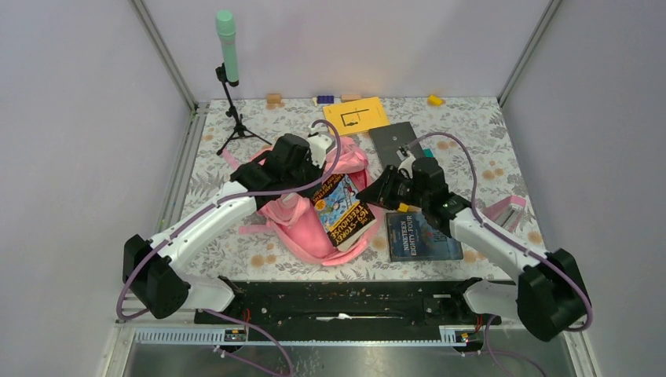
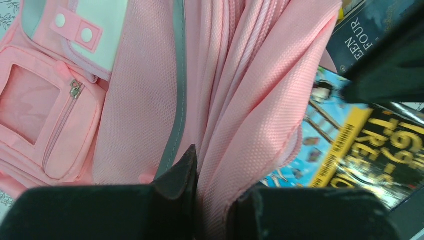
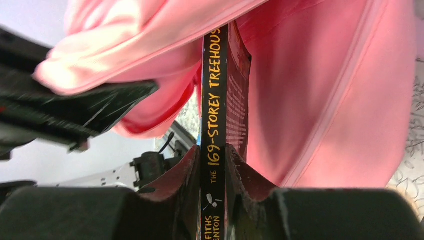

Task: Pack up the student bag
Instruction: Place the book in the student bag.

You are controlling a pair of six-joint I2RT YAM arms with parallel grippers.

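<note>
Top external view: both arms meet over the student bag (image 1: pixel 312 236), which lies mid-table on the floral table (image 1: pixel 471 133), just left of a Nineteen Eighty-Four paperback (image 1: pixel 422 236).
The left gripper (image 2: pixel 210 200) is pinched on a raised fold of the bag's pink fabric. The right gripper (image 3: pixel 213 172) is clamped on the spine of The 169-Storey Treehouse book (image 1: pixel 343 210), which sits tilted over the bag with pink fabric on both sides of its far end.

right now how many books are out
2: treehouse book in the right fingers at the bag, dark book flat on the table beside it. Bag may hide more; yellow pad, grey pad unclear.
</note>
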